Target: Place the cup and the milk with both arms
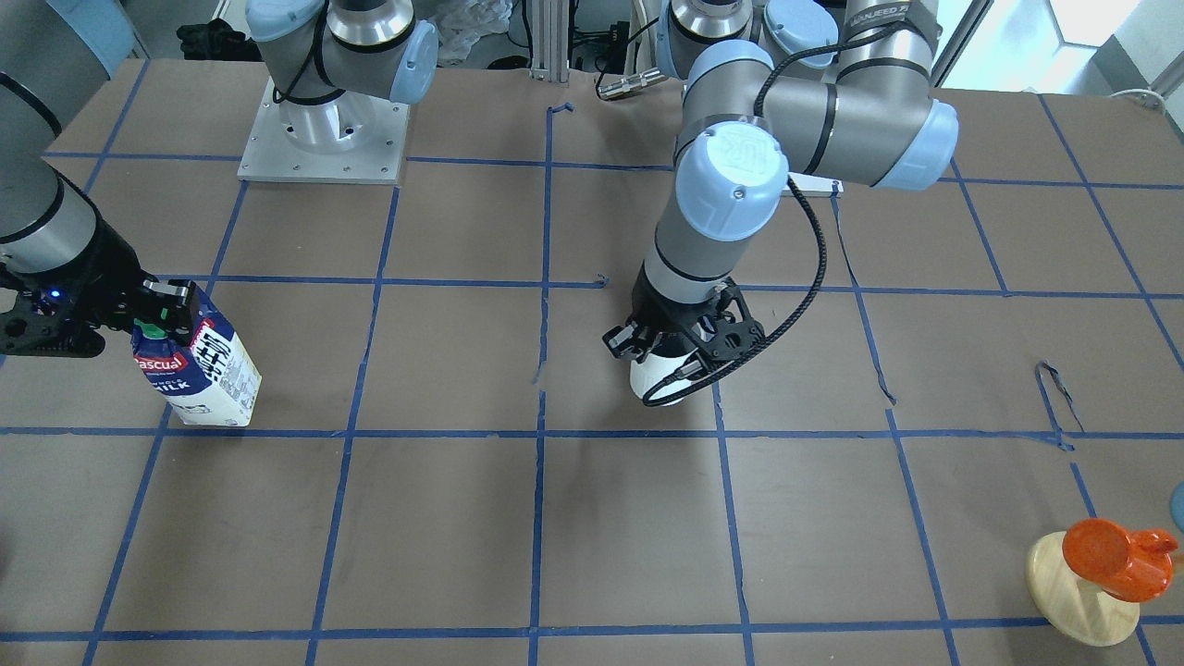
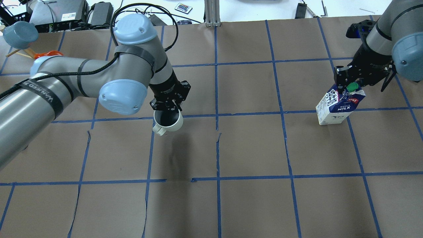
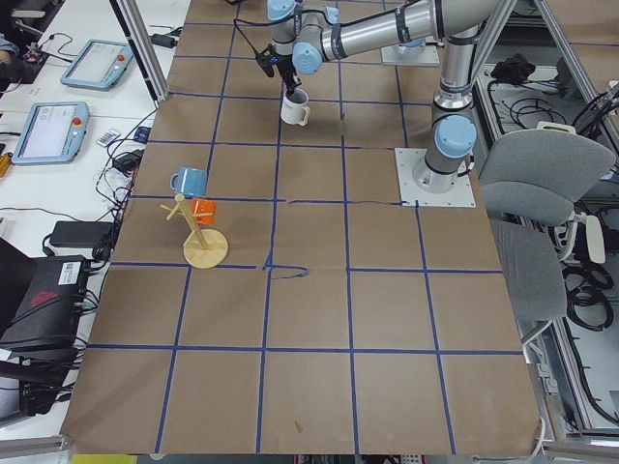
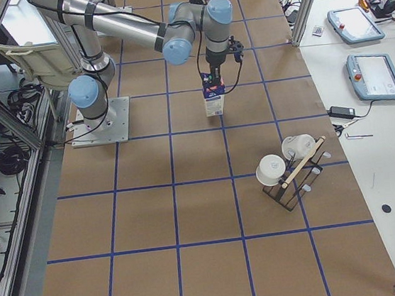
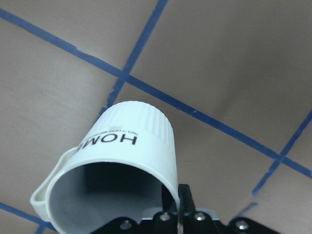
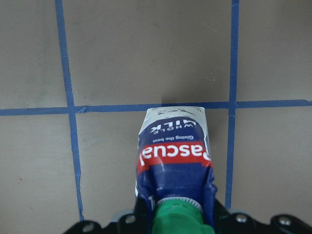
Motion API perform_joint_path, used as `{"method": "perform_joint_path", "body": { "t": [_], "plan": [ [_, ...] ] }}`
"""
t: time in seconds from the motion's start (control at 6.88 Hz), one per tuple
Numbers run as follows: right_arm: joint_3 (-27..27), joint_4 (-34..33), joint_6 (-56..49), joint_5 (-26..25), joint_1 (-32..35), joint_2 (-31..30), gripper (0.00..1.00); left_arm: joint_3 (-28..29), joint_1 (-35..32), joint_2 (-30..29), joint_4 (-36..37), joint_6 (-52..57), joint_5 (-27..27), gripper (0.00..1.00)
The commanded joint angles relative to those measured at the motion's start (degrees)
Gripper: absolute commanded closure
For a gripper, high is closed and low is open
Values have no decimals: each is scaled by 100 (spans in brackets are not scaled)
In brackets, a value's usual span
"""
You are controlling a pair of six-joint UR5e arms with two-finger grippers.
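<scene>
My left gripper (image 1: 678, 347) is shut on the rim of the white cup (image 1: 659, 377), one finger inside it, and seems to hold it upright well above the table near the middle. The cup (image 2: 168, 120) shows its dark inside and its handle in the overhead view, and black lettering in the left wrist view (image 5: 130, 142). My right gripper (image 2: 349, 83) is shut on the gable top of the blue and white milk carton (image 2: 337, 107) by its green cap (image 6: 178, 218). The carton (image 1: 209, 375) tilts; I cannot tell whether its base touches the table.
A round wooden stand (image 1: 1078, 592) with an orange cup (image 1: 1110, 553) and a blue cup (image 3: 189, 180) is near the table's corner on my left. A rack with white cups (image 4: 286, 170) stands beyond the milk. The right arm's base plate (image 1: 324, 148) is bolted on.
</scene>
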Motion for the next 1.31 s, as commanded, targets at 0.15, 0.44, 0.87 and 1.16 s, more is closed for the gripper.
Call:
{"method": "perform_joint_path", "body": {
  "t": [0.15, 0.44, 0.87, 1.16],
  "plan": [
    [3, -17, 2, -7, 9, 16, 60, 2078, -526, -1424, -559, -822, -114, 100],
    [4, -25, 2, 10, 9, 16, 60, 3451, -553, -2374, -775, -814, -88, 100],
    [12, -34, 2, 28, 9, 25, 60, 4834, -553, -3369, -923, -945, -123, 100],
    [12, -34, 2, 37, 9, 33, 60, 5135, -553, -3695, -1038, -963, -123, 100]
  ]
}}
